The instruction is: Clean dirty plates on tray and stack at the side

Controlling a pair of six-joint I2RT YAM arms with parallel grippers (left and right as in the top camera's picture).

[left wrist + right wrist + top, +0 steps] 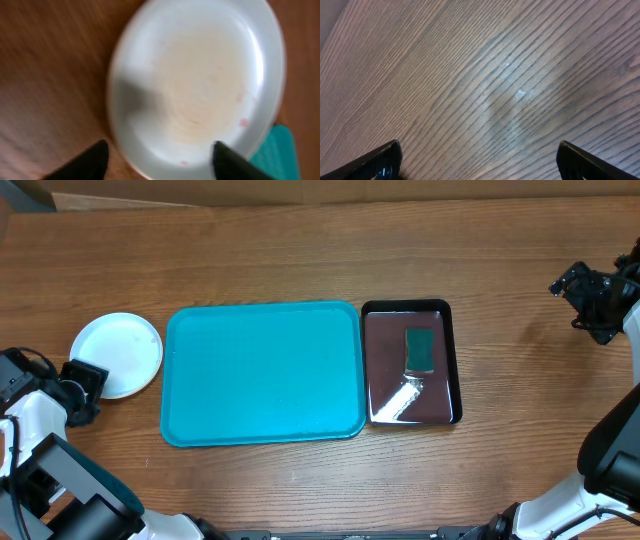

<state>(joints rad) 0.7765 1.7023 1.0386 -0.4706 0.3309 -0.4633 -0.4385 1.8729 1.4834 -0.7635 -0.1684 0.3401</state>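
A single round flat white plate (117, 355) lies on the brown wooden table (300, 250) at 9 o'clock from the large turquoise-blue rectangular plastic tray (263, 372), just beside the tray's left rim and off it. Whether more plates lie under it cannot be told. In the left wrist view the plate (200, 85) is blurred, with a few faint red-brown specks (243, 122) near its rim and a corner of the tray (277, 150) showing beyond it.

The left gripper (88, 383) sits at about 7 o'clock from the plate, at its edge. Its fingers (85, 162) are spread apart with the plate's near rim between them; contact cannot be judged.

At 3 o'clock from the turquoise tray, almost touching it, is a smaller glossy black tray (446, 330) holding a dark green rectangular sponge (420, 348).

The right gripper (590, 295) is well apart at about 2 o'clock from the black tray. Its fingers (375, 162) are wide apart over bare wood, holding nothing.
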